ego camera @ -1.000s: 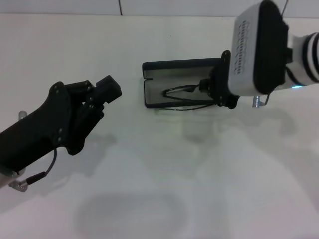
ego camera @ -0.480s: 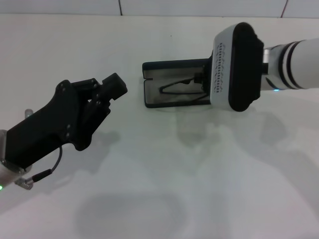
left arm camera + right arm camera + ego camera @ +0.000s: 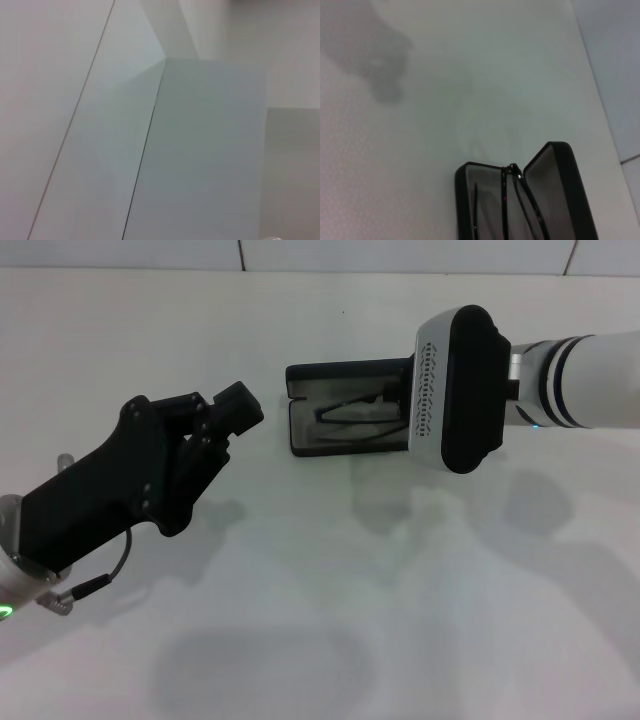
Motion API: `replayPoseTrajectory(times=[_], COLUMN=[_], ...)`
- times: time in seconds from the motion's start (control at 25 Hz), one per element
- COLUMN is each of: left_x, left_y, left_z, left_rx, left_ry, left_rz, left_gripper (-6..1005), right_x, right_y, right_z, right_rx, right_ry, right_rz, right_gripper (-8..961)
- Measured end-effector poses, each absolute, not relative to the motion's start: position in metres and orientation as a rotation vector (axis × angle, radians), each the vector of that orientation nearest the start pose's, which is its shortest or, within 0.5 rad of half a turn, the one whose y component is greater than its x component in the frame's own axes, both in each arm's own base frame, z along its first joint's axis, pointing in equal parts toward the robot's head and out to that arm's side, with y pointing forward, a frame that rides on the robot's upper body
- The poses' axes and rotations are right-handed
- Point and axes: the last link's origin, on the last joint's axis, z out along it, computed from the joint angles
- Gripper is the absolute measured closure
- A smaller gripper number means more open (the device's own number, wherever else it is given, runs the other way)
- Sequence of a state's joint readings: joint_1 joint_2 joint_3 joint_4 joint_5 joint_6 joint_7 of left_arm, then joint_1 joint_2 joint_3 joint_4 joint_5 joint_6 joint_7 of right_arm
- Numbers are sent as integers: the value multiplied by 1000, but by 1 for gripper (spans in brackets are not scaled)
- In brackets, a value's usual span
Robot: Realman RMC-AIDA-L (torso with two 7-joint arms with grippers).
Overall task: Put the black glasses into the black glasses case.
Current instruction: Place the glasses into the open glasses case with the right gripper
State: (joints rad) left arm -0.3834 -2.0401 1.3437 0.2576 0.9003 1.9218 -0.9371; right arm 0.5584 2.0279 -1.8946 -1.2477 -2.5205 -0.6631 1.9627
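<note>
Tabletop [image 3: 330, 570] layout, read from our left: the left end effector [image 3: 238, 408] hovers clear of the work holding nothing, its fingers closed. The black glasses case [image 3: 345, 405] lies open at centre, long axis left-to-right. The black glasses [image 3: 512, 200] are being lowered into it, held by the right end effector [image 3: 400, 408] at its right end, nearer arm, fingers closed.

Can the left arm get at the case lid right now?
Probably yes. The left gripper hovers just left of the open black glasses case, bare table between. The right gripper covers the case's right end only.
</note>
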Motion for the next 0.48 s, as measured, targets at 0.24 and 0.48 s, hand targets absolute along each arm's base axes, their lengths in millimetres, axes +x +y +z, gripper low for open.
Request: replayPoseTrajectory(times=[0.24,0.48], left_x=[-236,-235], left_y=[251,253], left_z=[-5,-7], left_rx=[-2368,-2371], left_ry=[-370,-375], left_rz=[-1668,-1661], left_gripper=[956,956], right_x=[142,144], right_y=[387,388], right_z=[-75,-76], right_rx=[-2456,-2445], right_ry=[-472,-472], right_rz=[-319,-315], right_gripper=[903,899])
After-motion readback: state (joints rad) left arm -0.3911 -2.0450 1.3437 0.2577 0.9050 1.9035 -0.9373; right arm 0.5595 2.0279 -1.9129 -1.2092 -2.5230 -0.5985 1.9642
